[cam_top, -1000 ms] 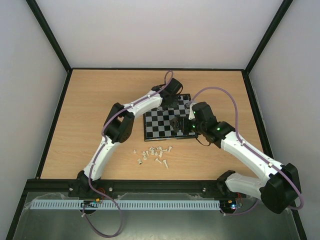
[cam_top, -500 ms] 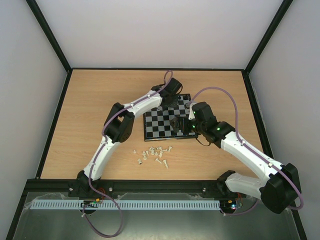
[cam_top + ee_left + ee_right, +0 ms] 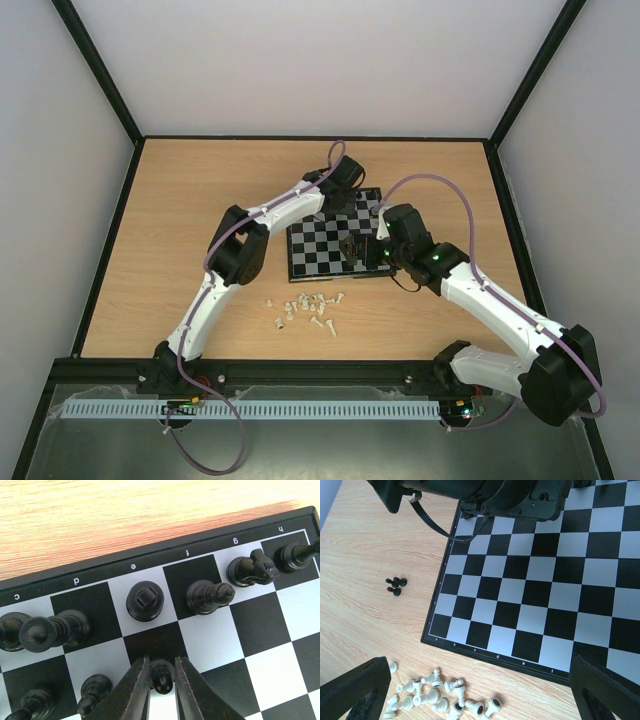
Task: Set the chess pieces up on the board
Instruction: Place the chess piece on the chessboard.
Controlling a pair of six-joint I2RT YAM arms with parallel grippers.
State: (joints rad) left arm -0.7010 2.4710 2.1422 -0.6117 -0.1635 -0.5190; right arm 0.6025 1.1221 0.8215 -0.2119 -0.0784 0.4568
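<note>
The board (image 3: 310,258) lies mid-table with black pieces along its far edge. In the left wrist view my left gripper (image 3: 161,659) is shut on a black pawn (image 3: 161,676), held upright on the second row in front of a black piece (image 3: 145,600) on the e square. A bishop (image 3: 209,596), a knight (image 3: 251,569) and more black men stand alongside. My right gripper (image 3: 479,662) is wide open and empty above the board's near edge (image 3: 495,655). White pieces (image 3: 435,697) lie in a heap on the wood just off that edge.
Three loose black pawns (image 3: 395,585) lie on the table left of the board. The left arm's wrist (image 3: 495,495) hangs over the board's far side. The white heap also shows in the top view (image 3: 310,305). A black raised rim surrounds the table.
</note>
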